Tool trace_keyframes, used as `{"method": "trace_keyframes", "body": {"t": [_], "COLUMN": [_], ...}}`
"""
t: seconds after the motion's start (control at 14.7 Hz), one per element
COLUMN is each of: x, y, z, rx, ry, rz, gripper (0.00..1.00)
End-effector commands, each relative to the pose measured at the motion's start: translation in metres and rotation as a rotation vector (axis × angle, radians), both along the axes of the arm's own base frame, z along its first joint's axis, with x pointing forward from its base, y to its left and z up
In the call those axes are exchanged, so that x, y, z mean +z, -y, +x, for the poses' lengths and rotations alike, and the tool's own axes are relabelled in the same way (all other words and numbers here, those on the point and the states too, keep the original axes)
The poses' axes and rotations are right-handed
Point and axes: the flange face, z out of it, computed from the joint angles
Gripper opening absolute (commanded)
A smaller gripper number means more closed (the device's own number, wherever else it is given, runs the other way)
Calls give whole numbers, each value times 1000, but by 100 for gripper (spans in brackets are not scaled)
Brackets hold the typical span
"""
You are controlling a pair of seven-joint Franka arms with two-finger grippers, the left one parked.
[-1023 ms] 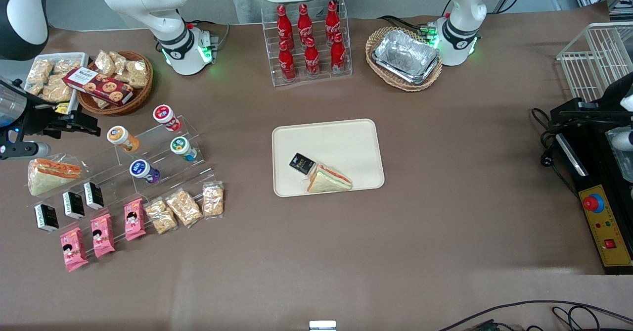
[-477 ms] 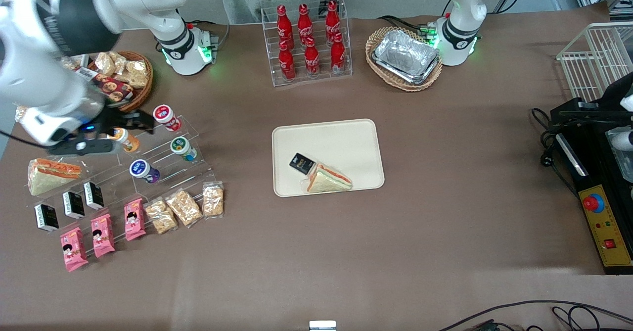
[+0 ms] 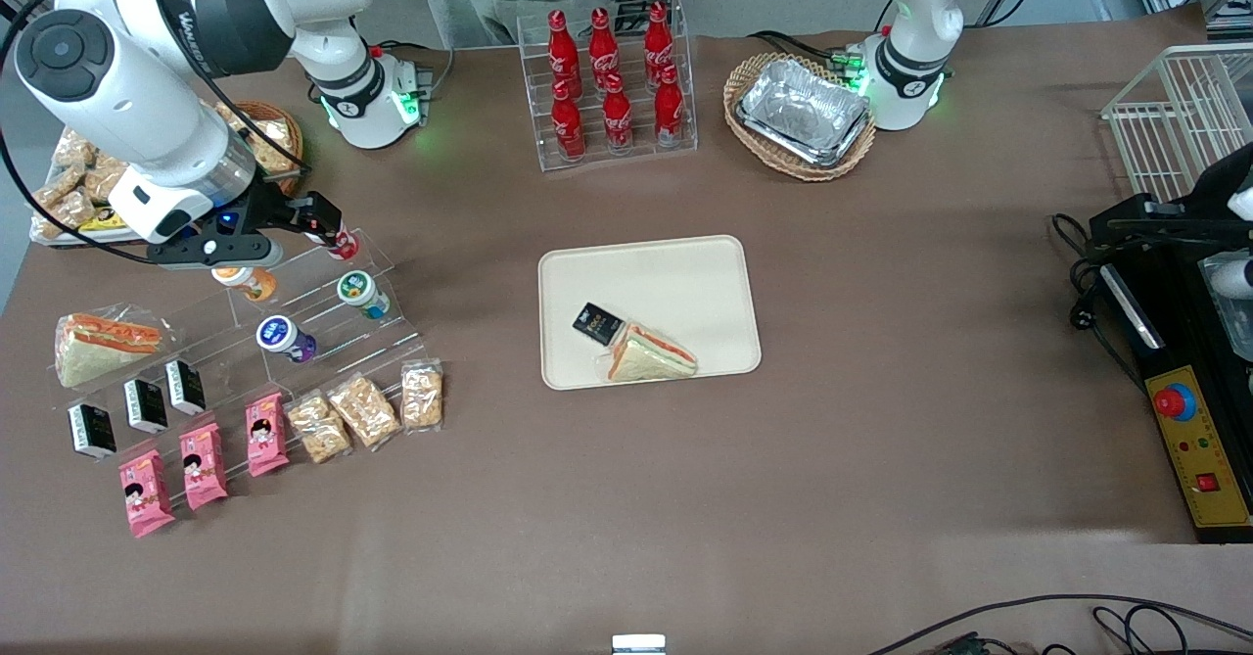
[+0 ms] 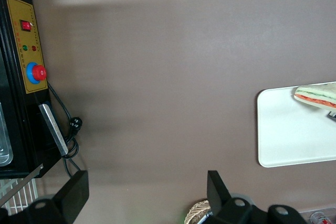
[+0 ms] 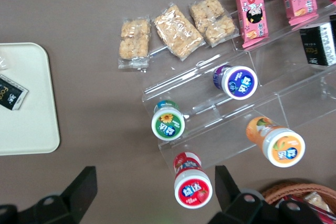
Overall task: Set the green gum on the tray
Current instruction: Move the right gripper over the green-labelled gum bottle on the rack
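The green gum (image 3: 358, 291) has a white lid with a green round label and lies on the clear stepped stand (image 3: 392, 342); it also shows in the right wrist view (image 5: 168, 124). My right gripper (image 3: 319, 218) hangs open and empty above the stand. It is over the red-labelled bottle (image 5: 192, 187), slightly farther from the front camera than the green gum. In the right wrist view its fingers (image 5: 86, 181) stand wide apart around the red bottle without touching it. The cream tray (image 3: 675, 273) lies mid-table, and its corner shows in the right wrist view (image 5: 31, 124).
A sandwich (image 3: 648, 353) and a black packet (image 3: 597, 323) lie on the tray. An orange bottle (image 5: 281, 146) and a purple bottle (image 5: 239, 82) share the stand. Snack packs (image 3: 362, 410) lie nearer the front camera. A cola rack (image 3: 609, 82) and a foil-tray basket (image 3: 801, 112) stand farther away.
My right arm has swung in from the working arm's end of the table. The gripper now hangs over the stand above the red bottle. No object has moved.
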Motion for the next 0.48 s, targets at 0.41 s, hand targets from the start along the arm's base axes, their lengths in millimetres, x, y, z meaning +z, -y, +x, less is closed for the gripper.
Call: {"method": "trace_keyframes", "body": {"t": [0.41], "x": [-50], "y": [21], "z": [-10], "rx": [67], "ry": [44], "rz": [74], "gripper": [100]}}
